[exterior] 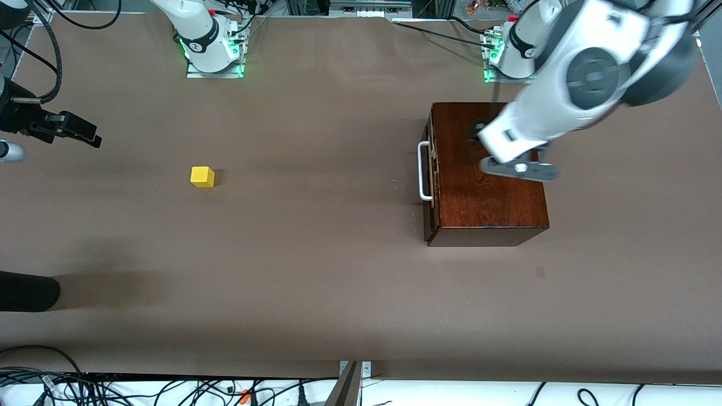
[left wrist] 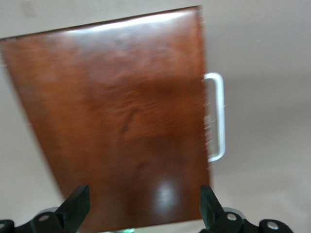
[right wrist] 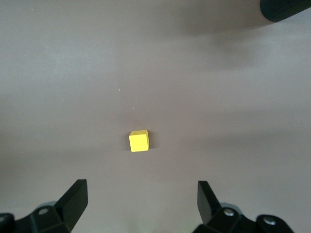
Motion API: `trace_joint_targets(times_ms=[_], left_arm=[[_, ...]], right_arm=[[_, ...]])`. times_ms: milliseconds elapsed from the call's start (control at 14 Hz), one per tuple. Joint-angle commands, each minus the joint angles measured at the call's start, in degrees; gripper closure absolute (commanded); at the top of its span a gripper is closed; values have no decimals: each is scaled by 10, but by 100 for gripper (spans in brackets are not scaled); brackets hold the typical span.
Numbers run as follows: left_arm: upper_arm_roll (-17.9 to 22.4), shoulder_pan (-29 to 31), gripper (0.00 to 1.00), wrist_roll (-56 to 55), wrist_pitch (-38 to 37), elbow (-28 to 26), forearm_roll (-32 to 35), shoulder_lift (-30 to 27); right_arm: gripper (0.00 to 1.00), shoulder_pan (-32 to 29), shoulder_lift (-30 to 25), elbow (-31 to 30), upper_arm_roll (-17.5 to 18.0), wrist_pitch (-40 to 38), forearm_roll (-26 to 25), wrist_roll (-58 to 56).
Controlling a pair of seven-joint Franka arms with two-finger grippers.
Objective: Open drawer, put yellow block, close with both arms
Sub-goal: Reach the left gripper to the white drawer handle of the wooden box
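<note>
The glossy dark wooden box (exterior: pixel 491 180) stands toward the left arm's end of the table. Its drawer (exterior: pixel 431 169) is shut, and the white bar handle (exterior: pixel 423 171) faces the middle of the table. My left gripper (left wrist: pixel 144 196) is open and empty, up in the air over the box top (left wrist: pixel 121 121), with the handle (left wrist: pixel 217 116) beside it. In the front view its wrist (exterior: pixel 516 141) hides the fingers. The yellow block (exterior: pixel 202 176) lies on the bare table toward the right arm's end. My right gripper (exterior: pixel 84 134) is open and empty above the table, with the block (right wrist: pixel 139 141) ahead of its fingertips.
A black rounded object (exterior: pixel 28 290) lies at the right arm's end of the table, nearer to the front camera than the block; it also shows in the right wrist view (right wrist: pixel 286 9). Cables run along the table's front edge (exterior: pixel 169 389). The arm bases (exterior: pixel 211 48) stand farthest from the front camera.
</note>
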Motion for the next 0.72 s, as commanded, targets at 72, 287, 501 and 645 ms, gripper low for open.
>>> trace_joint_targets(times_ms=[72,287,501,645], left_arm=[[4,-73,0,-116,24,63,16,76],[4,-111,0,-165,63,61,65,101],[4,-137,0,-188,90,47,109,124],[3,-154,0,-198,96,37,148,132]], right_arm=[[0,-6,-5,5,3,-9,5,-5],[0,-6,-5,5,3,-9,5,-5],[0,-6,-5,5,3,-9,5,-5],[0,-6,-5,5,3,-9,5,-5]])
